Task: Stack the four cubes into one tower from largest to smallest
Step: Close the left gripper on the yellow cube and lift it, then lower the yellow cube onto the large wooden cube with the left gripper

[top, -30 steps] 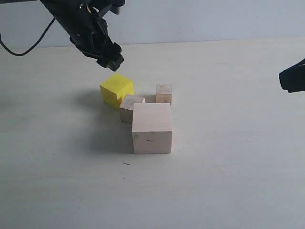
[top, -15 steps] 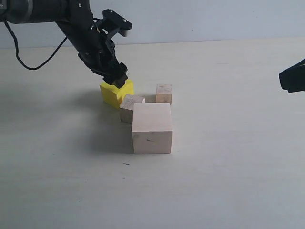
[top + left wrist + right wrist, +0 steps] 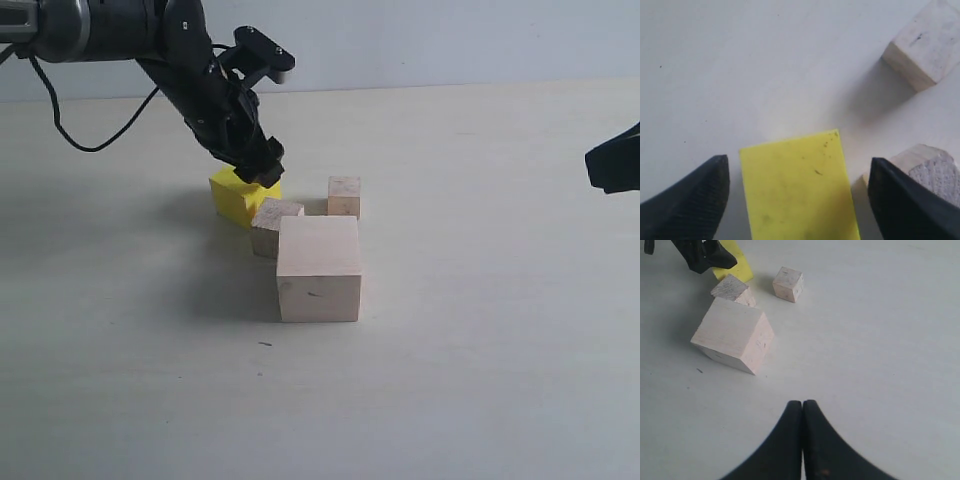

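On counter [image 3: 480, 380]: all four cubes sit on the surface as a loose cluster near centre, none stacked.
Large pale wood cube [image 3: 318, 268]: front of the cluster, flat on the counter, nothing on top.
Smaller bare wood cube [image 3: 272, 225]: at 10 o'clock from the large cube, just beside its rear corner, turned a little off square.
Yellow cube [image 3: 236, 197]: further out along the same 10 o'clock line, just beside the smaller wood cube; cannot tell if they touch.
Smallest bare wood cube [image 3: 344, 196]: at 1 o'clock from the large cube, apart from the others.
Left gripper [image 3: 258, 172]: down over the yellow cube, jaws spread wide with one finger on each side. The wrist view shows a gap on both sides, so it is not clamped.
Right gripper [image 3: 802, 405]: fingers pressed together, holding nothing. It is at the 3 o'clock edge of the exterior view, well apart from the cubes.
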Controlling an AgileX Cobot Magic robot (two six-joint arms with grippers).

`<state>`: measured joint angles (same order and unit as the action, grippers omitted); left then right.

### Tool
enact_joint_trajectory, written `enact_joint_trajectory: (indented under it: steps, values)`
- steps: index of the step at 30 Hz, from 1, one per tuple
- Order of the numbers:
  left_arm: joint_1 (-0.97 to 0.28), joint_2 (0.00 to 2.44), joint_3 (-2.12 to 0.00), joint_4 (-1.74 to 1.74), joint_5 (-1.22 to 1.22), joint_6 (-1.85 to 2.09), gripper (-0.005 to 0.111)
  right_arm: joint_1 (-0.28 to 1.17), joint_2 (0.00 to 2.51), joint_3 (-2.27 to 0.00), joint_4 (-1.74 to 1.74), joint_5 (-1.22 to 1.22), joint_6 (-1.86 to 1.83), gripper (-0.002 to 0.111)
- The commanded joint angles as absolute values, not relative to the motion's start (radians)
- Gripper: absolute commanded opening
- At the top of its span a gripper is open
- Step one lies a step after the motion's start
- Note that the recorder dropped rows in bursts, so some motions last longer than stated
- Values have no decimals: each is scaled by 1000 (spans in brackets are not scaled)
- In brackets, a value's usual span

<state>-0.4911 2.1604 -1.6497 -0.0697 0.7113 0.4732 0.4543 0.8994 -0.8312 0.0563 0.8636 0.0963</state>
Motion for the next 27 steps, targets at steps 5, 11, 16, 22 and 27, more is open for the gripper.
enact_joint_trajectory:
  steps: [5,11,16,22,27]
  values:
    - [-493,2194,-1654,-81,677,475,74,454,896,-824,52,841,90,0]
    - [-493,2214,-1654,-81,644,447,63,454,896,-824,49,841,90,0]
    - [-488,2181,-1654,-81,634,433,18,454,896,-801,49,839,90,0]
    - [-488,2105,-1654,-63,655,405,0,454,896,-757,48,835,73,0]
    - [-488,2010,-1654,-63,765,420,0,454,896,-757,48,830,72,0]
